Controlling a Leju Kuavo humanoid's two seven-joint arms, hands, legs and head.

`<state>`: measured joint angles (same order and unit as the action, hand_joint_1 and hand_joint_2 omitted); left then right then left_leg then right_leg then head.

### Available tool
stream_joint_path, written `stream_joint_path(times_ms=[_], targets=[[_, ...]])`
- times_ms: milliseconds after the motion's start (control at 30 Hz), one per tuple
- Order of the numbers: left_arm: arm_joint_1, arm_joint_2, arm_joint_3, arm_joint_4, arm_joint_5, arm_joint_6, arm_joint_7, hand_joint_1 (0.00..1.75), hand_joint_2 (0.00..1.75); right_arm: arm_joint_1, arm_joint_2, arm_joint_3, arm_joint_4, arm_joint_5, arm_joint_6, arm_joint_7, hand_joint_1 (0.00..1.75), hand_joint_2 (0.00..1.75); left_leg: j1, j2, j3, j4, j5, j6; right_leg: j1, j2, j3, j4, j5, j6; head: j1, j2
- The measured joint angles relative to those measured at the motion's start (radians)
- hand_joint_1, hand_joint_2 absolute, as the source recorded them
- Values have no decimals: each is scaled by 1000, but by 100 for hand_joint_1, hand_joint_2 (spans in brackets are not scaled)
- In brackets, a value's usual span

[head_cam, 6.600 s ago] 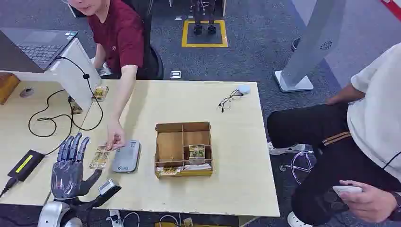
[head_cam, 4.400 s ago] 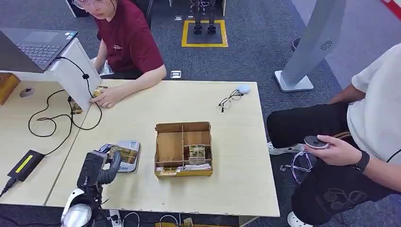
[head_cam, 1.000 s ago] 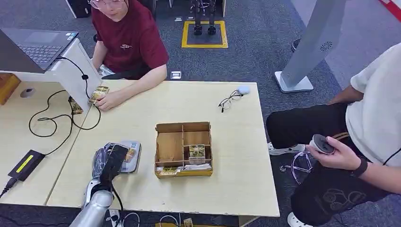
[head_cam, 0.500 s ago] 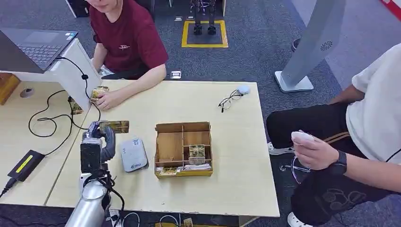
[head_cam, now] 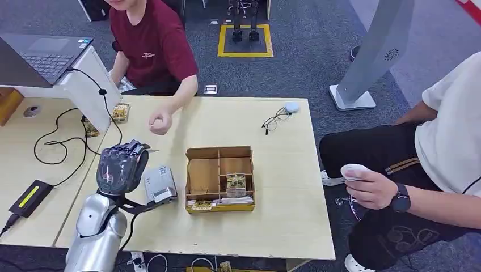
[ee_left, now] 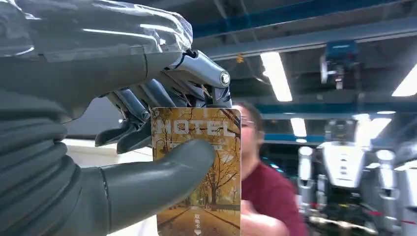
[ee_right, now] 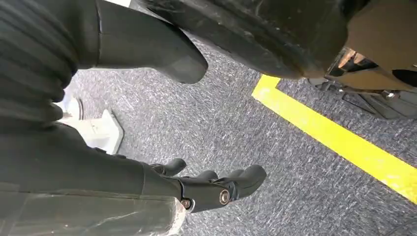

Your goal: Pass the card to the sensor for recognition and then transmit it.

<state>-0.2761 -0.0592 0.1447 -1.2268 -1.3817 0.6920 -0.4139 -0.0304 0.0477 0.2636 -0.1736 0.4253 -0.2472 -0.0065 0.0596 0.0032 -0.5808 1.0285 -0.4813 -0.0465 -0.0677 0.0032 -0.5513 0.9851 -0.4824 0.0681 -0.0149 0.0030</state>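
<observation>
We see the left robot hand (head_cam: pixel 120 164) raised above the desk (head_cam: pixel 283 215), thumb and fingers (ee_left: pixel 147 105) clamped on the card (ee_left: pixel 204 172); in the wrist view the thumb presses across the card's face. The right robot hand (ee_right: pixel 216 189) hangs over grey carpet w/ a yellow floor line (ee_right: pixel 339 142), holding nothing, fingers loosely curled but apart.

Just beside the left robot hand, on the desk, lies the grey sensor (head_cam: pixel 159 184), tilted. Next to that sits a wooden divider box (head_cam: pixel 220 178) w/ cards in some compartments. Desk is pale wood; glasses (head_cam: pixel 277 120) lie near its far edge, cables and a black power brick (head_cam: pixel 31 197) on the adjoining desk, laptop (head_cam: pixel 42 54) on a white stand. Room has dark grey carpet and a yellow-bordered square.

A person in a dark red shirt (head_cam: pixel 153 45) sits across, one fist over the desk. A 2nd person in a white top (head_cam: pixel 448 136) sits at the right, holding a small white thing.

Card reads "HOTEL" across the top; small print lower down is too small to read. It shows an autumn tree-lined path in gold-brown tones.
</observation>
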Motion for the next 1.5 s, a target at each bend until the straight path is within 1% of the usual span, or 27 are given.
stream_joint_path(times_ms=[100, 267, 367, 533, 800, 900, 933, 967, 1000, 1067, 1100, 1133, 1200, 1233, 1267, 1333, 1400, 1433, 1467, 1500], targets=[[0, -5, 35, -7, -10, 0, 0, 175, 175, -2, 0, 1, 0, 0, 0, 0, 0, 175, 0, 0, 0, 0, 0, 0, 0, 0, 0, 0, 0, 0, 0, 0], [-1, -10, 59, -13, -22, 0, 4, 175, 175, -3, 0, 2, -2, 0, 0, 0, 0, 175, 0, 0, -1, 0, 0, 0, 0, 0, 0, 0, 0, 0, 0, 0], [0, -11, 60, -17, -30, 0, 58, 175, 175, -3, 0, 2, -2, 0, -2, -1, 0, 175, 0, 0, 0, 0, 0, 0, 0, 0, 0, 0, 0, 0, 0, 0], [-1, -10, 60, -17, -49, 0, 89, 175, 175, -2, 0, 2, -2, 2, -9, -13, 0, 175, 0, 0, 0, 0, 0, 0, 0, 0, 0, 0, 0, 0, 0, 0], [-11, -9, 69, -17, -30, 0, 82, 175, 175, -2, 0, 2, -2, 2, -12, -16, 0, 175, 0, 0, 0, 0, 0, 0, 0, 0, 0, 0, 0, 0, 0, 0], [-11, -10, 72, -17, -23, 0, 57, 175, 175, -2, 0, 2, -2, 2, -12, -16, 0, 175, 0, 0, 0, 0, 0, 0, 0, 0, 0, 0, 0, 0, 0, 0], [-11, -11, 73, -16, -14, 0, 39, 175, 175, -2, 0, 2, -2, 5, -12, -18, 0, 175, 0, 0, 0, 0, 0, 0, 0, 0, 0, 0, 0, 0, 0, 0], [-11, -13, 76, -15, -6, 0, 21, 0, 175, -2, 0, 2, -2, 13, -12, -22, 0, 175, 0, 0, 0, 0, 0, 0, 0, 0, -1, 0, 0, 0, 0, 0], [-12, -17, 81, -11, 10, 0, 13, 0, 175, -2, 0, 2, -2, 17, -12, -23, 0, 175, 0, 0, 0, 0, 0, 0, 0, 0, -1, 0, 0, 0, 0, 0], [-16, -18, 83, 8, 37, 0, 15, 0, 175, -2, 0, 0, -2, 17, -11, -23, 0, 175, 0, 0, 0, 0, 0, 0, 0, 0, -1, 0, 0, 0, 0, 0], [-20, -18, 83, 17, 48, 0, 14, 0, 0, -2, 0, 0, -2, 18, -11, -24, 0, 175, 0, 0, 0, 0, 0, 0, 0, 0, -1, 0, 0, 0, 0, 0], [-23, -21, 87, 24, 63, 0, 7, 0, 175, -2, 0, 0, -2, 18, -11, -25, 0, 175, 0, 0, 0, 0, 0, 0, 0, 0, -1, 0, 0, 0, 0, 0], [-37, -31, 99, 37, 115, 0, -8, 0, 175, 0, 0, -2, -2, 16, -13, -27, 0, 175, 0, 0, 0, 0, 0, 0, 0, 0, -1, 0, 0, 0, 0, 0], [-49, -35, 99, 65, 197, -1, -4, 0, 175, 1, 0, -5, -2, 16, -16, -28, 0, 175, 0, -1, 0, 0, 0, 0, 0, -1, -1, 0, 0, 0, 1, 0], [-59, -35, 87, 97, 305, -4, 7, 0, 175, 1, 0, -8, -2, 13, -21, -28, 0, 175, 0, 0, 0, 0, 0, 0, 0, -1, -1, 0, 0, 0, 0, 0], [-61, -32, 39, 125, 503, -52, 54, 0, 175, 3, 0, -16, -2, 6, -26, -29, 0, 175, 0, 1, 0, 0, 0, 0, 0, 1, -1, 0, 0, 0, 0, 0], [-55, -22, -20, 131, 664, -147, 79, 0, 175, 8, 0, -21, -1, -7, -32, -29, 0, 175, 0, -1, -1, 0, 0, 1, 0, -1, 0, 0, 0, 0, 0, 0], [-26, -3, -63, 100, 739, -221, 88, 0, 175, 9, 0, -26, -1, -10, -33, -31, 0, 175, 0, 0, 0, 0, 0, 0, 0, 0, 0, 0, 0, 0, 1, 0], [8, 18, -123, 49, 818, -307, 85, 0, 175, 12, 0, -34, -1, -20, -35, -35, 0, 175, 0, 2, -1, 0, 0, 1, 0, 2, -1, 0, 0, 0, 0, 0], [35, 39, -166, 14, 842, -344, 83, 0, 175, 16, 0, -38, 0, -23, -35, -35, 0, 175, 0, 2, -1, 0, 0, 0, 0, 2, -1, 0, 0, 0, 0, 0]])
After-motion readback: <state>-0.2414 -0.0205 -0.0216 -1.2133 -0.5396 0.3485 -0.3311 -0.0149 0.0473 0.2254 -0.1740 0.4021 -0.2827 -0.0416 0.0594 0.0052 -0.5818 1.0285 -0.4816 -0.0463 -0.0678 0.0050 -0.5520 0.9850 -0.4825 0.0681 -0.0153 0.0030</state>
